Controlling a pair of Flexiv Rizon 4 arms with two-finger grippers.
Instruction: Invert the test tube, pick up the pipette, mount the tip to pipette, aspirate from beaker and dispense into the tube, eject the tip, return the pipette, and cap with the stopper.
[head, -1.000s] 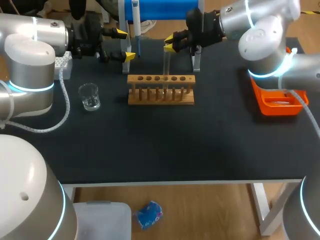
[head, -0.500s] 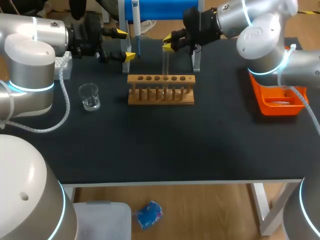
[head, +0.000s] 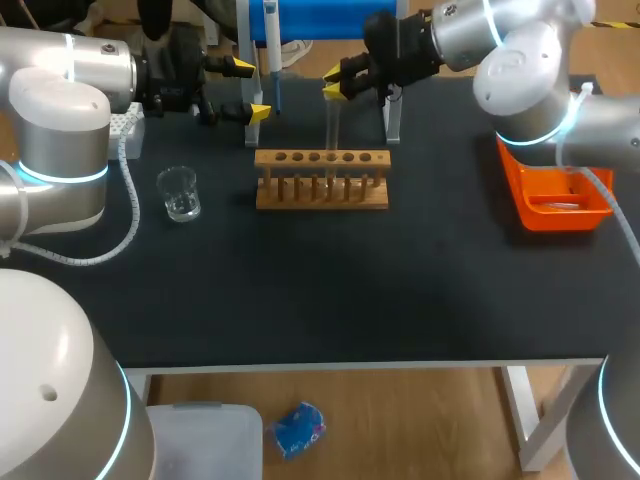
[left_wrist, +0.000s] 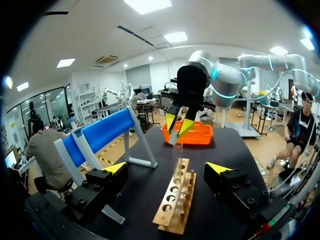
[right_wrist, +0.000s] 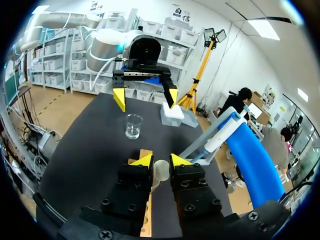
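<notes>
**Dark tabletop, one tube held at the rack**

Over the black table (head: 320, 290), the right gripper (head: 333, 88) is clamping its yellow tips on the upper end of the test tube (head: 331, 125). The tube is hanging upright at the wooden rack (head: 322, 180), its lower end at one of the holes. From the right wrist, only a rounded end is showing between the fingers, and I cannot tell whether it is the mouth or the base.

The left gripper (head: 250, 90) is sitting spread wide and empty beside the stand where the pipette (head: 272, 45) is hanging. The beaker (head: 179, 193) is standing left of the rack.

By my reading, the very first step, inverting the tube, is in hand. The next move is calling for a straight descent into the hole before letting go.
</notes>
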